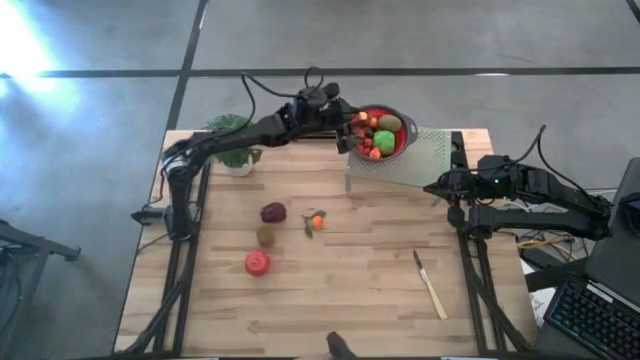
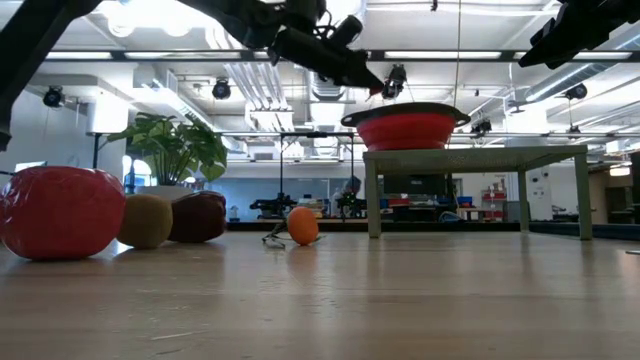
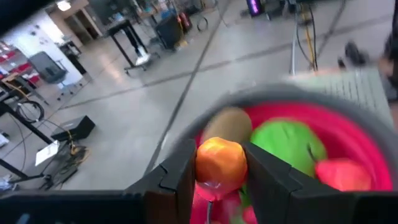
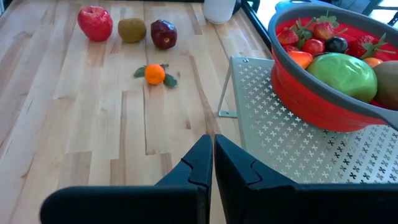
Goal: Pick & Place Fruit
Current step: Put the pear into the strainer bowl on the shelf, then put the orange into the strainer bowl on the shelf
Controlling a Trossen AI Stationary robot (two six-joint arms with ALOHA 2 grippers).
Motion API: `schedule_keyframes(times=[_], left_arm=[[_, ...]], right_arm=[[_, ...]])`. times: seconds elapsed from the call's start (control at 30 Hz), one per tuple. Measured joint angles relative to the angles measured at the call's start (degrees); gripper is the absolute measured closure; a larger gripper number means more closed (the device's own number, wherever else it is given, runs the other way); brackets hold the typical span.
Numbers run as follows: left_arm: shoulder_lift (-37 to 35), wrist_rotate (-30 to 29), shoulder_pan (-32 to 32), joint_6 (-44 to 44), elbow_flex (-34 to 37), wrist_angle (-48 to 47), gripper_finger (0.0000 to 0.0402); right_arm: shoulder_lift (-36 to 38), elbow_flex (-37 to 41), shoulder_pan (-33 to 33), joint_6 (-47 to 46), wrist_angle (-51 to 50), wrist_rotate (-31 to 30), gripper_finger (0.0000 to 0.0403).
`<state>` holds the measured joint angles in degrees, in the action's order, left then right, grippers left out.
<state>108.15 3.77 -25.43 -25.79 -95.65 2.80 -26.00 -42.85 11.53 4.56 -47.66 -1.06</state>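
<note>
From above, the red colander [image 1: 392,121] on the perforated metal stand [image 1: 425,165] already holds most of the fruit. Four pieces are left on the table [image 1: 350,300]: a dark red apple [image 1: 273,212], a kiwi [image 1: 265,236], a red apple [image 1: 257,263] and a small leafy orange [image 1: 317,222]. One knife [image 1: 431,285] lies apart.

The low view shows the same four pieces on the boards.

In the left wrist view, the left gripper [image 3: 219,171] is clamped on an orange fruit [image 3: 220,162] above the colander, seemingly about to drop it.

In the right wrist view, the right gripper [image 4: 213,163] waits with fingers together.
</note>
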Motion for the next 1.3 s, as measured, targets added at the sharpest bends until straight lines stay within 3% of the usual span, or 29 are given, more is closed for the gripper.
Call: schedule_keyframes(times=[0.4, 0.67, 0.87, 1.13, 1.3], left_arm=[[2.6, -0.9, 0.0, -7.8, 0.4, -2.0, 0.0273], [2.6, -5.7, 0.0, -11.8, 0.4, -2.6, 0.0207], [2.3, -7.9, 0.4, -13.4, 0.4, -2.7, 0.0194], [-0.5, -7.9, 4.8, -16.8, -0.3, -4.8, 0.0195], [-2.4, -8.0, 9.6, -16.6, -1.2, -12.8, 0.0195]], right_arm=[[0.0, 0.0, 0.0, 0.0, 0.0, 0.0, 0.0390], [0.0, 0.0, 0.0, 0.0, 0.0, 0.0, 0.0390], [0.0, 0.0, 0.0, 0.0, 0.0, 0.0, 0.0390], [0.0, 0.0, 0.0, 0.0, 0.0, 0.0, 0.0390], [0.0, 0.0, 0.0, 0.0, 0.0, 0.0, 0.0390]])
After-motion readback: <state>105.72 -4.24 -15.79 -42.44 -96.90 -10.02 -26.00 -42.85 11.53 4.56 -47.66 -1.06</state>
